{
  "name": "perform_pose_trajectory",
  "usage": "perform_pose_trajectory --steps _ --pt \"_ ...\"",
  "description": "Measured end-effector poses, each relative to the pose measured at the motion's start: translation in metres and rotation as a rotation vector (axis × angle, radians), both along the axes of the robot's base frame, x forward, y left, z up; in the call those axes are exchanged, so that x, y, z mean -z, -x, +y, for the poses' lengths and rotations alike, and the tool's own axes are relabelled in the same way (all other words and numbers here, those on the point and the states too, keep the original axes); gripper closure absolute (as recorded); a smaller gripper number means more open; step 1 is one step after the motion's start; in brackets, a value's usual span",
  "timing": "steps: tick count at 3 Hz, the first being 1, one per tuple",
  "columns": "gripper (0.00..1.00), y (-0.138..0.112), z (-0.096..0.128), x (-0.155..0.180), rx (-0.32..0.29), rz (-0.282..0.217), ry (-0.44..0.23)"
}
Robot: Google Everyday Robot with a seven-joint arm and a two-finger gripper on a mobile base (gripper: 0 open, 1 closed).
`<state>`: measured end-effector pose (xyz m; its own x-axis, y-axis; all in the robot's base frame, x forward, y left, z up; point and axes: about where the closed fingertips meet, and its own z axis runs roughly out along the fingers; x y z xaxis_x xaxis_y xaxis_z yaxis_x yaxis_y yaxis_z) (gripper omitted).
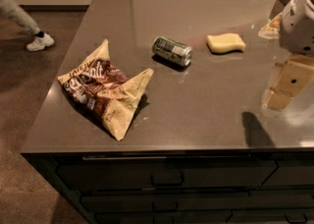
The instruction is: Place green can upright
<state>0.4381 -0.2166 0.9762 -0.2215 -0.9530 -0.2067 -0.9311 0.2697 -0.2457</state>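
Nearest the camera, under the front edge of the bench (211,115), runs a row of dark drawers (167,176). Just behind that edge, at about 8 o'clock from the bench's middle, lies a crumpled brown-and-tan snack bag (103,90). At 3 o'clock the robot's hand (282,93) hangs low over the bench's right side, carrying nothing; it is wide open. Farther back, a little toward 12 o'clock, the green can (171,51) lies on its side, one silver end turned toward 4 o'clock, well apart from the hand. Beyond it, at 2 o'clock from the can, sits a pale yellow sponge (225,42). Far off at 10 o'clock, a person's white shoe (40,42) stands on the floor. The step in hand looks like the approach: the next move calls for reaching toward 10 o'clock, taking the can across its body, then tipping it onto an end.
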Motion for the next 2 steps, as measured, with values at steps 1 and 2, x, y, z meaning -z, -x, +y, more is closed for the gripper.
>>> perform_pose_trajectory --steps 1,2 --pt "0.00 0.0000 0.0000 -0.0001 0.000 0.000 0.000" --pt "0.00 -0.0089 0.0093 -0.0033 0.016 -0.002 -0.026"
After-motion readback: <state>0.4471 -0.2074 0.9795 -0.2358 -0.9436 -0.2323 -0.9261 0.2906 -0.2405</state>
